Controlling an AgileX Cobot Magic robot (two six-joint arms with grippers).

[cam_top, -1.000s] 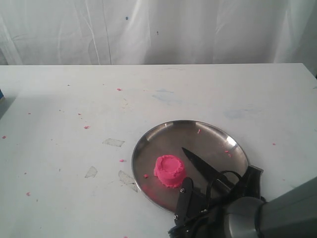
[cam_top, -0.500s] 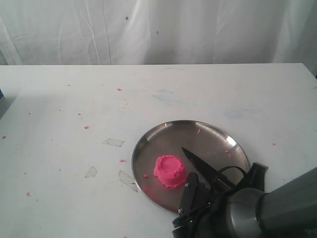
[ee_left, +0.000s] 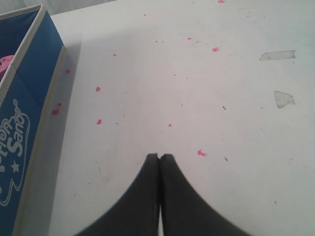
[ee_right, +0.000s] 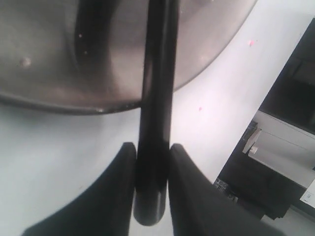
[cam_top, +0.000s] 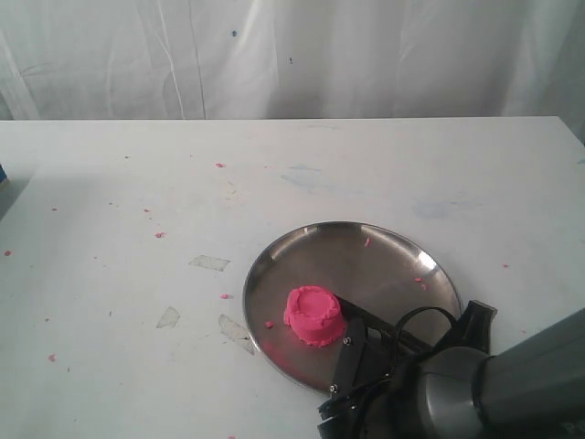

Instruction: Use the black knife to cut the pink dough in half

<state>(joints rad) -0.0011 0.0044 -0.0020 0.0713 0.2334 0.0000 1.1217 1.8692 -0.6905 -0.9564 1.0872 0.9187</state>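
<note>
Black fingers of the right end effector (ee_right: 151,164) press against both sides of the black knife (ee_right: 156,98) near the butt of its handle, so it looks clamped on the handle. In the exterior view this end effector (cam_top: 411,337) sits at the lower right of the frame, over the near rim of the steel plate (cam_top: 384,256). The left end effector (ee_left: 158,158) has its fingers together on nothing and hovers over the white desk (ee_left: 197,88) beside a blue box (ee_left: 34,98).

The step in hand, as I judge it, is taking up the knife. Cutting has not begun, for the pink dough (cam_top: 313,316) is one whole mound in the lower left part of the plate. In the exterior view the black knife (cam_top: 370,314) lies with its long axis on a diagonal: handle to the lower right, point to the upper left, aimed at the dough's right flank. Whether the tip touches the dough I cannot tell. Next the blade needs lifting and squaring over the mound's dimpled middle, edge down, then a straight press to the plate.
</note>
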